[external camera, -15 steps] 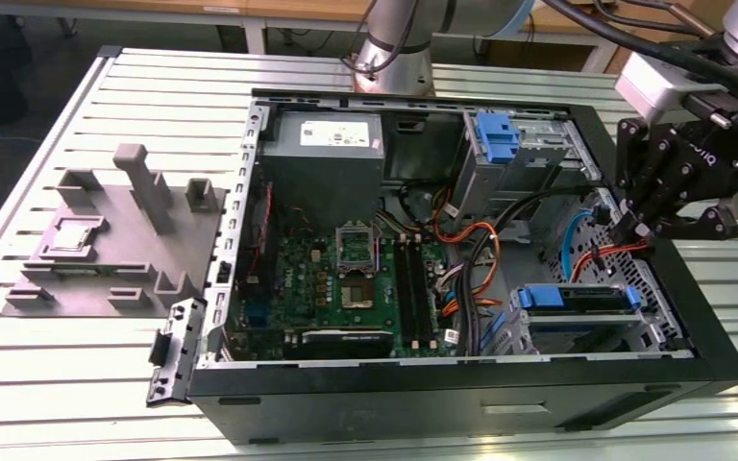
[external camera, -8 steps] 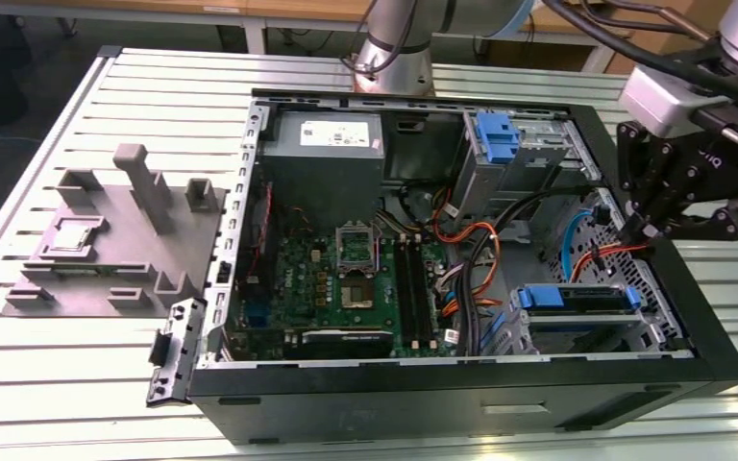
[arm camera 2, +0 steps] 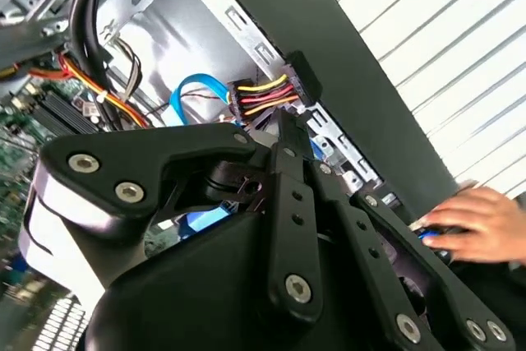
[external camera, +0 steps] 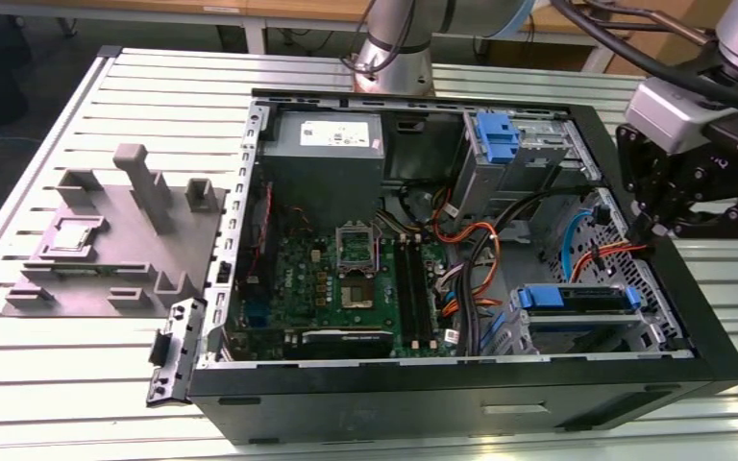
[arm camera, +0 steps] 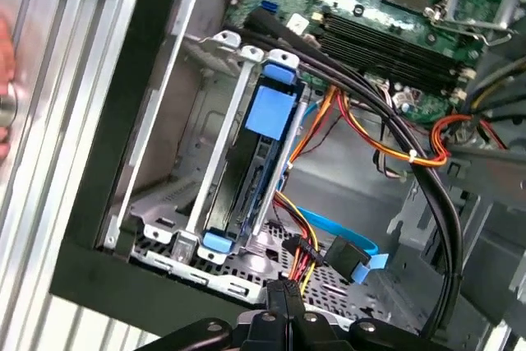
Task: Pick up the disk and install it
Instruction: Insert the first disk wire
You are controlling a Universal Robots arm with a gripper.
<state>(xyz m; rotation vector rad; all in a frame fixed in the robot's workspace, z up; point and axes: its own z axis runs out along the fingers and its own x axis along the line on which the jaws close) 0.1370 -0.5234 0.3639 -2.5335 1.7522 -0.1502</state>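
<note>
While the black two-finger gripper (external camera: 664, 216) hangs over the edge of the open black computer case (external camera: 715, 370) on the exterior view's right, its fingers look pinched together with nothing between them; the first wrist view (arm camera: 282, 297) shows the tips meeting. The disk (external camera: 576, 298), a flat drive framed in blue plastic, sits edge-on in the metal drive cage (external camera: 651, 327) inside the case, near the gripper but apart from it. In the first wrist view the disk (arm camera: 267, 121) stands between the cage rails, with red, yellow and blue cables (arm camera: 329, 252) beside it. Writing-wise, the grey power supply (external camera: 324, 158) carries a white label (external camera: 331, 133), too small for me to read. A second blue plastic carrier (external camera: 495, 134) sits further back. A person's hand (arm camera 2: 477, 223) rests outside the case.
</note>
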